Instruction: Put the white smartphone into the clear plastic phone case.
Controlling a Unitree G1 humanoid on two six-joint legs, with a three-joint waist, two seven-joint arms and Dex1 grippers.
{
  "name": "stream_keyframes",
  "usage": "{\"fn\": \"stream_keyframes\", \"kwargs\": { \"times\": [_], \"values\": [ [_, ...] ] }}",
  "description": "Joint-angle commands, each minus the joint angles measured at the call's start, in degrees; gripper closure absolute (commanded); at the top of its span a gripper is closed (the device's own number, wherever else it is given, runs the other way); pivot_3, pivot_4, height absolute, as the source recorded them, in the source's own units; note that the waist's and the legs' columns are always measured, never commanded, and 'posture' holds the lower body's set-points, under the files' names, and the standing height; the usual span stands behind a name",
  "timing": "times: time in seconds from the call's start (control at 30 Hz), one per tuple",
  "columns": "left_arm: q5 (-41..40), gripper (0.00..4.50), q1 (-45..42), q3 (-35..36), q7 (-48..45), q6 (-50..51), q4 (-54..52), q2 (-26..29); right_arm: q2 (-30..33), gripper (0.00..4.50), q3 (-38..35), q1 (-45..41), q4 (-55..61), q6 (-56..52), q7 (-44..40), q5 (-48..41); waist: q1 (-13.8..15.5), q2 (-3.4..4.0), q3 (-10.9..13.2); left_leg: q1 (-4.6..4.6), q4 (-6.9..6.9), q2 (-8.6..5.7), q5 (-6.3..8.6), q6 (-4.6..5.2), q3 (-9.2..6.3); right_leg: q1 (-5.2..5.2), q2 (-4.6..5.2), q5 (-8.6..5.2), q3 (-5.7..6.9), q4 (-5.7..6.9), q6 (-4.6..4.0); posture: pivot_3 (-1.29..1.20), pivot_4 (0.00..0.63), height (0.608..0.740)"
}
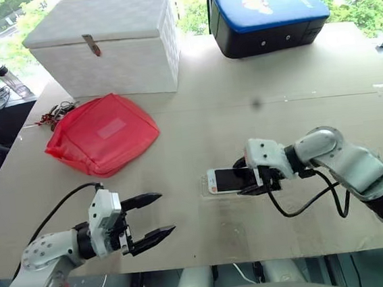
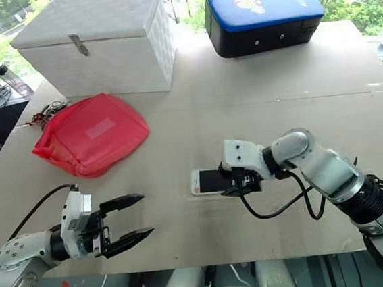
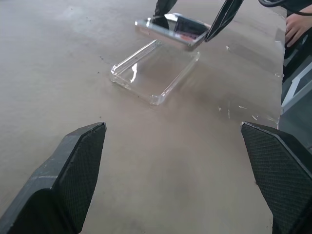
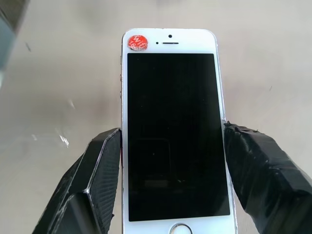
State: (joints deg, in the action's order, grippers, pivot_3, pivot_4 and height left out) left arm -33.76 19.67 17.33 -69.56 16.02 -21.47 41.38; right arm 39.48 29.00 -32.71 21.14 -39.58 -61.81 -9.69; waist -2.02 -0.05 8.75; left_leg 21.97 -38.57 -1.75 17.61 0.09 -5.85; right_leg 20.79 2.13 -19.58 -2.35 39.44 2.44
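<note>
Right gripper (image 4: 170, 161): its two black fingers are pressed against the long edges of the white smartphone (image 4: 171, 131), a flat rectangular phone with black screen, white bezel and a small red round sticker (image 4: 138, 42) near the earpiece. Screen faces up.

Landmark: the clear plastic phone case (image 3: 155, 71), a thin transparent shell with rounded corners and shallow rim, lying open side up on the tan tabletop (image 1: 197, 129). In the left wrist view the phone hangs just above the case, tilted, not seated; the end held by the gripper sits lower. The phone overlaps the far part of the case, and the near end of the case is uncovered.

Left gripper (image 1: 150, 220): fingers spread wide, nothing between them, well to the left of the case, hovering over bare table.

Other items, all beyond the case:
- soft red fabric pouch (image 1: 101, 134), to the far left
- white quilted box with metal clasp (image 1: 108, 43), behind the pouch
- blue-topped black hard case (image 1: 268, 19), far right of the clear case
</note>
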Motion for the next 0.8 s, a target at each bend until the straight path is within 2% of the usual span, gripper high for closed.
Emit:
{"fn": "stream_keyframes", "kwargs": {
  "times": [0.03, 0.23, 0.8],
  "values": [
    [0.0, 0.0, 1.1, -0.2, -0.4, -0.8, -1.0, 0.8, -2.1, 1.76, 1.2, 0.6, -2.1, 2.3, 2.1, 2.3, -0.3, 0.01, 0.0, 0.0, 0.02, 0.0, 0.0, 0.0, 0.01, 0.02, 0.0, 0.0, -0.01, 0.0, 0.0, 0.0, 0.15, 0.74],
    [0.2, 0.0, 0.5, -0.8, 0.0, -0.9, -1.0, 0.7, -1.8, 1.76, 1.5, 0.5, -4.2, 3.1, 2.0, 4.5, -0.2, 0.0, 0.0, -0.06, 0.05, 0.0, 0.0, 0.0, 0.01, 0.0, 0.0, 0.0, -0.01, -0.01, 0.0, 0.0, 0.15, 0.74],
    [0.5, 0.0, 0.8, -1.9, 1.8, -2.0, -1.2, -0.1, -1.8, 1.76, 6.3, 0.9, 0.5, 1.1, 1.0, 9.5, -0.3, -0.03, 0.0, -0.09, 0.06, 0.0, 0.0, 0.0, 0.01, -0.01, 0.0, 0.0, -0.01, 0.0, 0.0, 0.0, 0.15, 0.74]
  ]
}}
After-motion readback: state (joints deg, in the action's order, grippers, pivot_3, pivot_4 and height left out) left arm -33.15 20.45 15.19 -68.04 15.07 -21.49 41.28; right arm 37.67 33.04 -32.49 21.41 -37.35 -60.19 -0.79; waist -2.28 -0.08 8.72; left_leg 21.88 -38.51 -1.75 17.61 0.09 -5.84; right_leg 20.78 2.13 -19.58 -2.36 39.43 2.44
